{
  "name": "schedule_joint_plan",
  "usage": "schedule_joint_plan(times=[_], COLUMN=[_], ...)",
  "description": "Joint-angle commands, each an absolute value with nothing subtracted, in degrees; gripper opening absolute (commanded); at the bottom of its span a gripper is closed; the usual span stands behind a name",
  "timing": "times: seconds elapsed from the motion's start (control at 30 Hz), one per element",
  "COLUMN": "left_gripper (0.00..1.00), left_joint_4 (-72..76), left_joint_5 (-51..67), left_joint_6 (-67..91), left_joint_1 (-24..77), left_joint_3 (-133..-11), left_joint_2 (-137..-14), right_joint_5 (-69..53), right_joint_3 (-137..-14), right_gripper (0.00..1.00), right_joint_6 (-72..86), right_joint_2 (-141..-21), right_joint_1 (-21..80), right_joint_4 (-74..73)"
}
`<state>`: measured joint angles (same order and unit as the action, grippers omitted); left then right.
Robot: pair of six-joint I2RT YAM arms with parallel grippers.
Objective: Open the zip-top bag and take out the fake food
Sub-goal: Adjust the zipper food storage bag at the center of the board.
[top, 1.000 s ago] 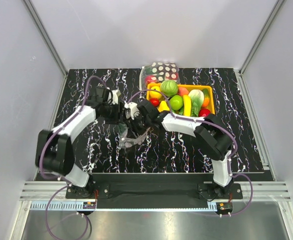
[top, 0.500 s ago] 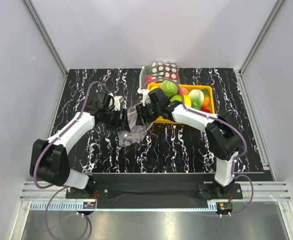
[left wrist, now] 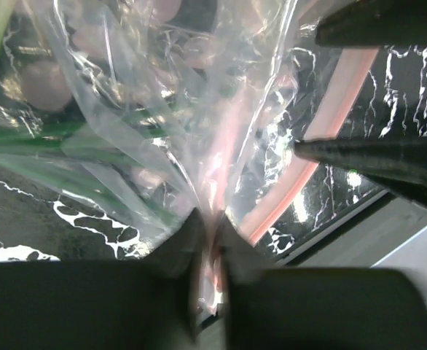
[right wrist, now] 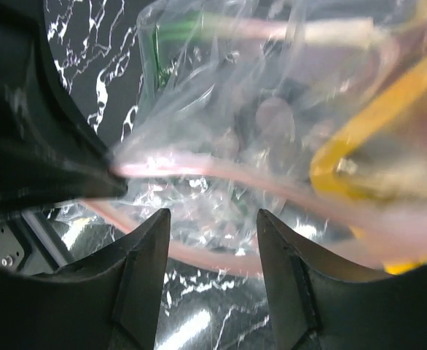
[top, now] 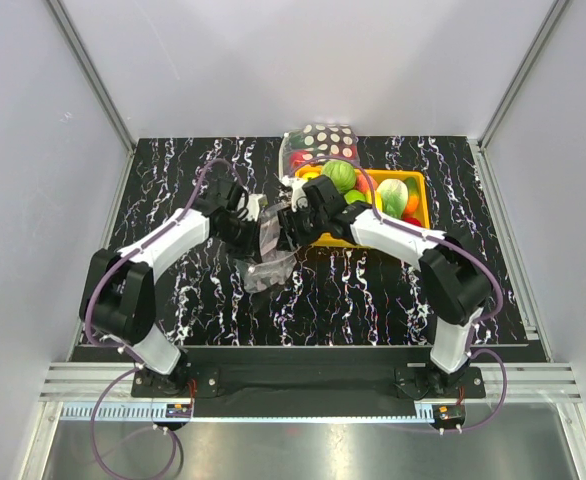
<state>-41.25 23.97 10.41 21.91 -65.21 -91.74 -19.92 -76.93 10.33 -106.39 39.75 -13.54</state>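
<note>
The zip-top bag (top: 269, 262) hangs crumpled between both grippers, left of the yellow tray. My left gripper (top: 261, 226) is shut on the bag's pink zip strip (left wrist: 323, 138), with plastic pinched between its tips (left wrist: 212, 240). My right gripper (top: 289, 228) faces it from the right and is open (right wrist: 213, 226). The lower pink strip (right wrist: 199, 255) runs across the gap between its fingers, which are not closed on it. A long green and white piece of fake food (right wrist: 181, 33) shows inside the bag (left wrist: 162, 109). More fake food (top: 339, 176) is heaped in the tray.
The yellow tray (top: 425, 205) stands at the back centre-right, its rim close to my right gripper (right wrist: 359, 157). A polka-dot bag (top: 319, 143) lies behind it. Grey walls close in the black marbled table (top: 173, 300) on three sides.
My left gripper has moved right to the bag and shut on its pink strip. The right gripper has shifted toward the tray, and the bag is drawn up between the two.
</note>
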Motion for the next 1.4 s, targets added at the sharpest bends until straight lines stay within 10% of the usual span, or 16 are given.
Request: schedule_joint_plan(times=[0.0, 1.37], left_gripper=[0.00, 0.00], left_joint_4=[-44.6, -49.0], left_joint_5=[26.0, 52.9], left_joint_6=[10.2, 6.2], left_joint_1=[22.1, 21.2], left_joint_3=[-70.6, -78.9], left_joint_2=[-92.3, -91.3], right_joint_5=[-18.2, -30.8], right_joint_3=[-74.8, -78.5], right_gripper=[0.58, 0.61], right_joint_6=[9.8, 5.5], right_joint_2=[-99.7, -101.5], right_joint_1=[40.1, 43.4], right_joint_4=[-14.6, -4.6])
